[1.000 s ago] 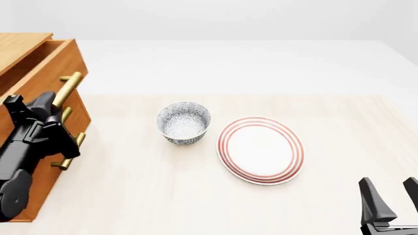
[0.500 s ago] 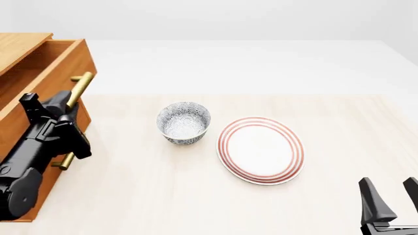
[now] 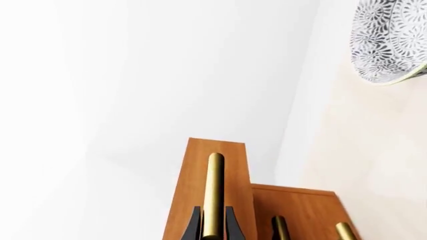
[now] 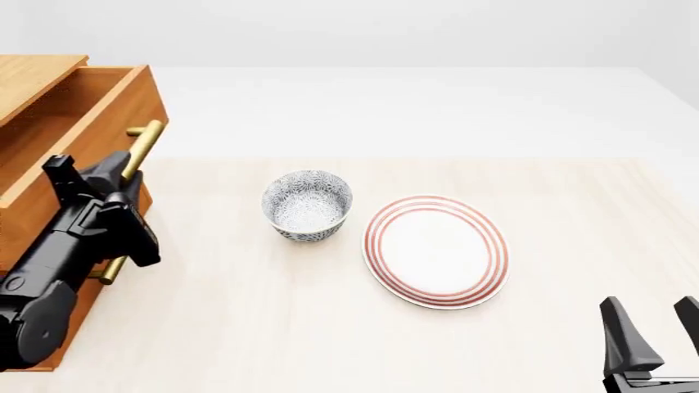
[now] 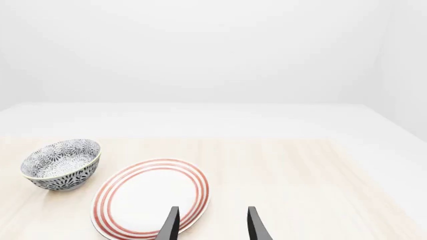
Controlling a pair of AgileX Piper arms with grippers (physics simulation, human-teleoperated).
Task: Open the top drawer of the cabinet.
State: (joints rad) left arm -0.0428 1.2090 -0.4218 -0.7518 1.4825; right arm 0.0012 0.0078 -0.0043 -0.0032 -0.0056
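Orange-brown cabinet at table's left, its top drawer pulled partly out, plain wood inside, brass handle.

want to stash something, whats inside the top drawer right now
The top drawer is pulled partly out, and the stretch of inside that shows is plain bare wood. Its rear part is covered by the cabinet top, and the picture's left edge cuts off its near end.

I see a patterned bowl just beside a red-ringed plate on my table.
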